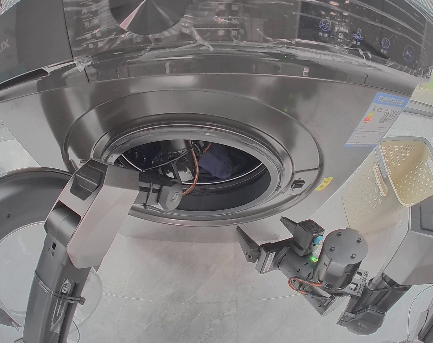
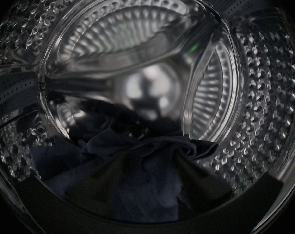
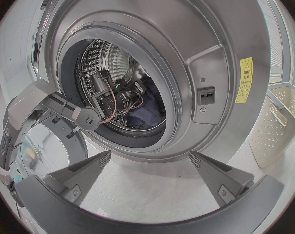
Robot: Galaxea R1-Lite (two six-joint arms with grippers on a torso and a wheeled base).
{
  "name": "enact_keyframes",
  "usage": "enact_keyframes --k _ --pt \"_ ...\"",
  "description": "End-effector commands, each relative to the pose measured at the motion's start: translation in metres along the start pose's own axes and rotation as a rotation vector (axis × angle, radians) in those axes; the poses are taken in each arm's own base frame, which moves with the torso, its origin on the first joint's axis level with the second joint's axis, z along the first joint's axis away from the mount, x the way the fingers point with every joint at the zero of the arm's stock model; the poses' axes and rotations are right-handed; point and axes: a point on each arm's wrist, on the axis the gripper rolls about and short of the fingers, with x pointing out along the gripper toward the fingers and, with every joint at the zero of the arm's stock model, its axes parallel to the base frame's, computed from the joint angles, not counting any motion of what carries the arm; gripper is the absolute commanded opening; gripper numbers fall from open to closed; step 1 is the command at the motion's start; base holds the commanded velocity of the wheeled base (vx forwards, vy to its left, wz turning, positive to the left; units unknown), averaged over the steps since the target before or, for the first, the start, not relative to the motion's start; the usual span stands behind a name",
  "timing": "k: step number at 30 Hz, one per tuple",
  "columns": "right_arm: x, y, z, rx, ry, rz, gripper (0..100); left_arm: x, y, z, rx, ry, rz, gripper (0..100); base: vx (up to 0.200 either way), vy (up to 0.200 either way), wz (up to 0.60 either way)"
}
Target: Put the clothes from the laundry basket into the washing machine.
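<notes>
The grey washing machine (image 1: 254,120) stands with its round port open. A dark blue garment (image 2: 144,192) lies crumpled on the floor of the perforated drum (image 2: 270,82), and the same garment (image 1: 220,161) shows through the port (image 3: 147,112). My left arm goes in through the port, and its wrist (image 1: 171,160) is inside the drum. My left gripper (image 2: 147,166) is partly open and still opening, its dark fingertips in the cloth, just letting it go. My right gripper (image 1: 260,226) is open and holds nothing, low in front of the machine, below the port (image 3: 149,153).
A cream laundry basket (image 1: 407,177) stands upright by the machine's right side (image 3: 277,124), and what I see of its inside is bare. The round glass door (image 1: 16,206) is swung open on the left. Pale tiled floor (image 1: 188,282) lies in front.
</notes>
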Motion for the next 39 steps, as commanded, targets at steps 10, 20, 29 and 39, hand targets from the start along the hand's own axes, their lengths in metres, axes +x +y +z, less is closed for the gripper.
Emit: enact_keyframes --k 10,20,29,39 --pt "-0.003 0.0 -0.002 -0.002 0.013 0.003 100 -0.09 -0.012 0.014 0.175 0.297 -0.018 100 0.0 0.0 0.0" --pt "-0.005 -0.003 -0.004 -0.006 0.024 -0.005 100 -0.173 -0.021 0.024 0.229 0.452 -0.107 100 0.0 0.0 0.0" --pt "-0.029 -0.014 0.006 -0.019 0.041 0.012 100 -0.255 -0.018 0.026 0.233 0.61 -0.222 100 0.0 0.0 0.0" --pt "-0.072 -0.045 0.028 -0.046 0.028 -0.005 100 -0.319 -0.005 0.092 0.205 0.529 -0.272 100 -0.02 0.0 0.0"
